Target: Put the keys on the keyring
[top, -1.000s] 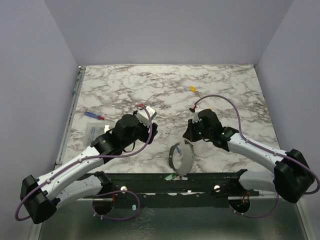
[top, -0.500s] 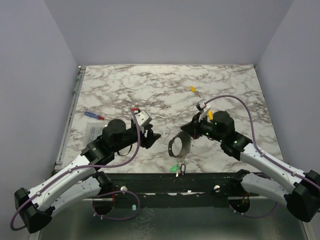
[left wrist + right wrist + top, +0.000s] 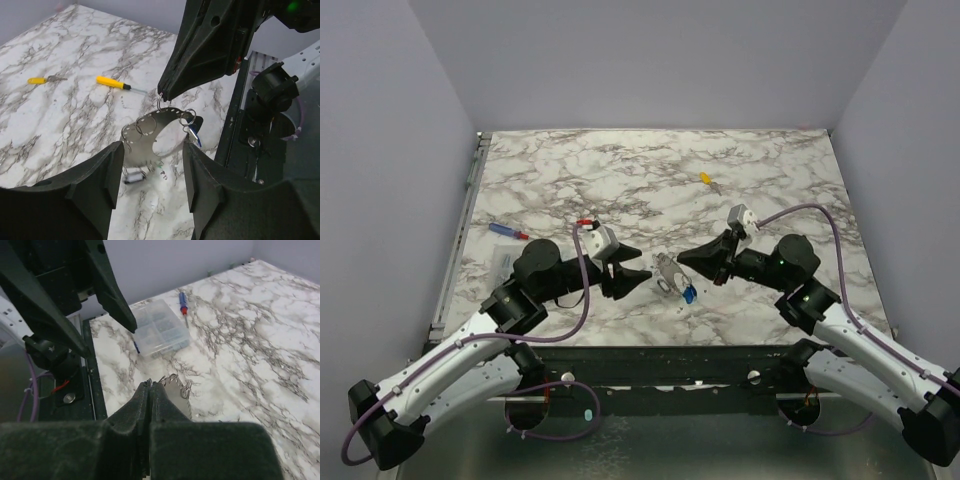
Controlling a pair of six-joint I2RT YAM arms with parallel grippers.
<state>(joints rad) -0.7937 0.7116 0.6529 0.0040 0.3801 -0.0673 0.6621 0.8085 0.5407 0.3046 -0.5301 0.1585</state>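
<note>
My right gripper (image 3: 686, 258) is shut on the top edge of the keyring (image 3: 666, 274) and holds it above the table. In the left wrist view the keyring (image 3: 150, 132) looks like a flat silver crescent with small holes and little rings, hanging from the right gripper's tip (image 3: 164, 96). A blue key (image 3: 194, 136) dangles from it, also seen from above (image 3: 689, 294); a blurred key (image 3: 132, 176) hangs below. My left gripper (image 3: 632, 272) is open and empty, its fingers (image 3: 107, 165) facing the keyring at a small gap. A yellow key (image 3: 705, 177) lies far back.
A slim blue-and-red stick (image 3: 507, 231) and a clear plastic box (image 3: 160, 327) lie at the left edge of the marble table. A yellow-handled item (image 3: 114, 82) lies beyond the keyring. The black front rail (image 3: 670, 360) runs well in front of both grippers.
The right gripper has carried the keyring away from the front rail, up to mid-table. Both wrists have swung to face each other, and the left gripper now sits close to the keyring.
</note>
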